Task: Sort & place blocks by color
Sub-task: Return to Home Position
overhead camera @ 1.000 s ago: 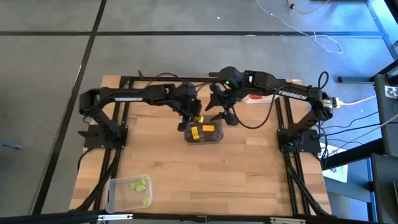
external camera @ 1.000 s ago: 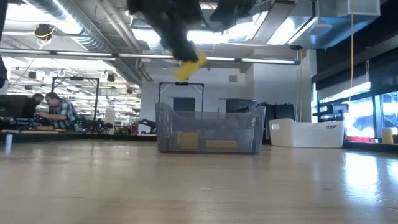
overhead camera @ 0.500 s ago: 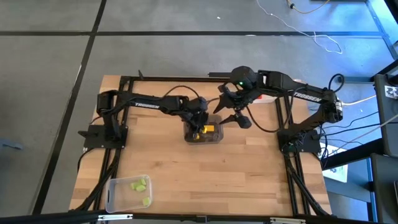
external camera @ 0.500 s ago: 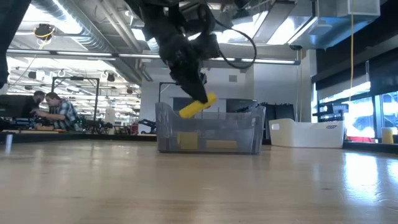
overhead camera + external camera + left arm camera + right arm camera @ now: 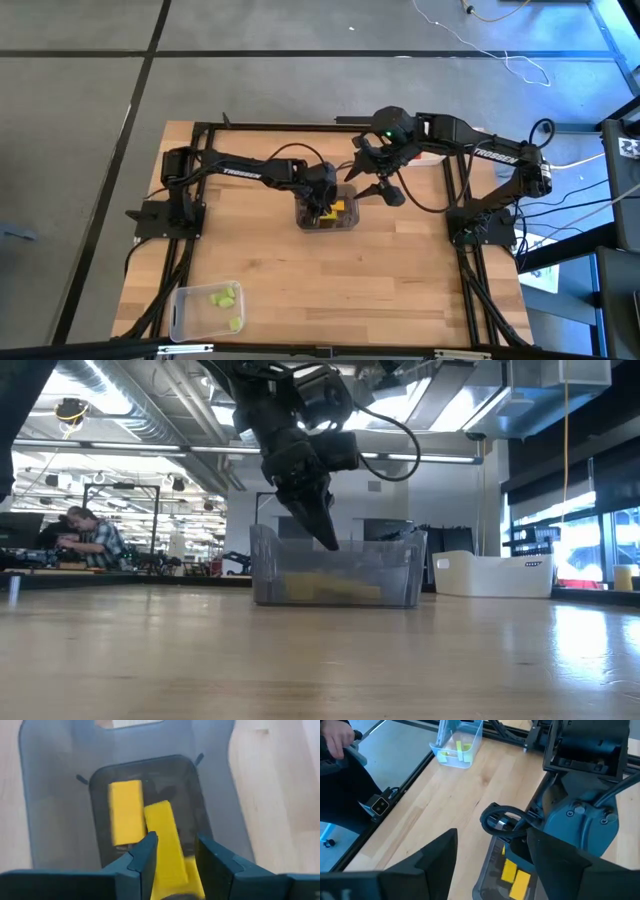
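Our left hand (image 5: 175,841) dips into the dark bin (image 5: 60,820) mid-desk, fingers apart. The yellow blocks (image 5: 125,812) lie right under it, long sides along its fingers, so we should lift straight up. Our right hand (image 5: 372,182) waits just beside the bin, fingers apart too.

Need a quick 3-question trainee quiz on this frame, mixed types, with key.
1. True or false: the clear bin is empty.
2. Which gripper points down into the dark bin? A) left gripper B) right gripper C) neither
3. Fill in: the dark bin's blocks are ____.
Key: 1 false, it holds green blocks. 2 A. 3 yellow.
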Robot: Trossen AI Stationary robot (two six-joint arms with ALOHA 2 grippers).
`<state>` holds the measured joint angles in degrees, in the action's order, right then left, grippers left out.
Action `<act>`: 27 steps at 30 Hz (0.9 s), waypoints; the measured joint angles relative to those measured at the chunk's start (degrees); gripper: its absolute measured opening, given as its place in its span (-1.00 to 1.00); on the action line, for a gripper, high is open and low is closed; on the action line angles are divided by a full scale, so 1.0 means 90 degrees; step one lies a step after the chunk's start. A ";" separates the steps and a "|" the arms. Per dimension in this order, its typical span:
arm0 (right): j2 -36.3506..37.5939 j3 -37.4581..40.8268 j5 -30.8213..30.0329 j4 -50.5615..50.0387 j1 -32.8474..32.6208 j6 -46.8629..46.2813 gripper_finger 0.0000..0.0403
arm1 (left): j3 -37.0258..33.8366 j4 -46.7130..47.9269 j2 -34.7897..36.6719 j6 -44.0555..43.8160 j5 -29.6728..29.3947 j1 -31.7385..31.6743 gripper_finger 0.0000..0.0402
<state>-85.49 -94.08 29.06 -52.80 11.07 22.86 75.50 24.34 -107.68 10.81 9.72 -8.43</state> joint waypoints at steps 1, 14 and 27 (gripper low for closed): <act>0.0000 0.0000 0.0000 0.0001 0.0000 -0.0001 0.20 | 0.0000 -0.0026 0.0000 0.0012 0.0080 -0.0001 -0.41; 0.0489 -0.0002 0.0092 -0.0293 0.0000 -0.0035 0.20 | 0.0315 0.0583 0.0593 0.0122 0.0848 -0.0194 -0.57; 0.1100 -0.0005 0.0244 -0.0737 -0.0015 -0.1720 0.20 | 0.1500 0.2857 0.2111 0.0510 -0.0435 -0.0761 -0.99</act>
<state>-75.59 -94.13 31.25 -59.43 10.94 7.38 89.00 50.06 -88.68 15.40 5.80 -15.27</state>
